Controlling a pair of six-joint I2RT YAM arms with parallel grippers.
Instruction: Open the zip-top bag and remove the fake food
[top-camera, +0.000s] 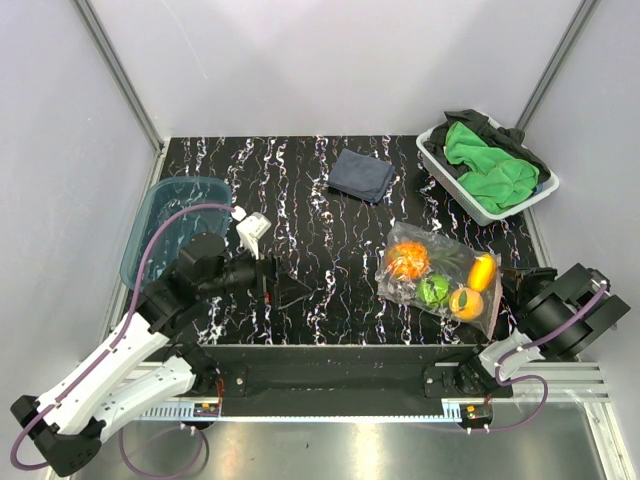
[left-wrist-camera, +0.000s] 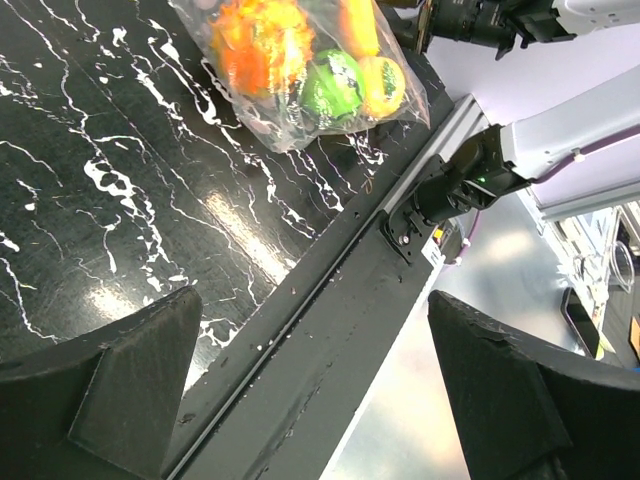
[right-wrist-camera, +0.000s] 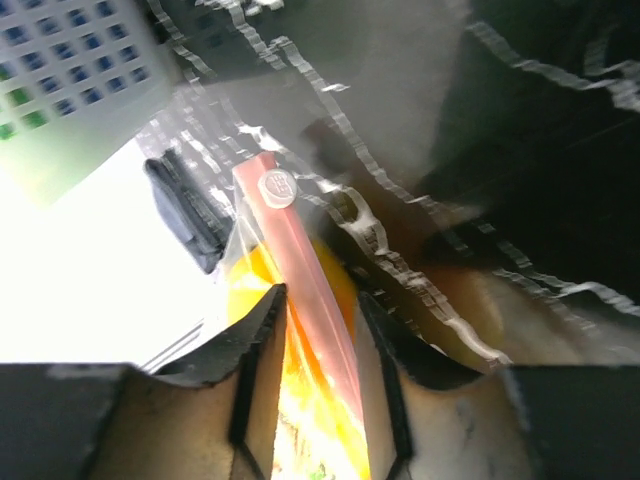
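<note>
Pink plastic runs between the fingers of the right gripper (right-wrist-camera: 322, 295), which stand close together on either side of the zip strip (right-wrist-camera: 300, 255) of the zip-top bag (top-camera: 440, 272) and appear to pinch it. A small white round tab (right-wrist-camera: 277, 185) sits on the strip just beyond the fingertips. The bag lies on the black marbled table (top-camera: 300, 200), its mouth at the right fingers and its body reaching away from them, with the fake food (top-camera: 433, 290), orange, yellow and green pieces, inside. Well apart from it, the left gripper (top-camera: 288, 290) hangs high with its fingers (left-wrist-camera: 140, 390) spread wide and nothing between them, the bag far ahead of their tips. The risk from here looks like one-handed work. With only one side holding, a pull on the strip is likely to drag the whole bag across the table rather than part the seal. The crinkly film could also slide out of a pinch that takes both lips of the mouth together. A hard tug might carry the load toward the near table edge, close by the right fingers, or scatter the pieces once the mouth gives. A blue tub (top-camera: 150, 215) sits behind the left fingers. A basket (top-camera: 450, 185) of green cloths (top-camera: 490, 165) and a folded dark cloth (top-camera: 360, 173) lie well beyond the bag.
</note>
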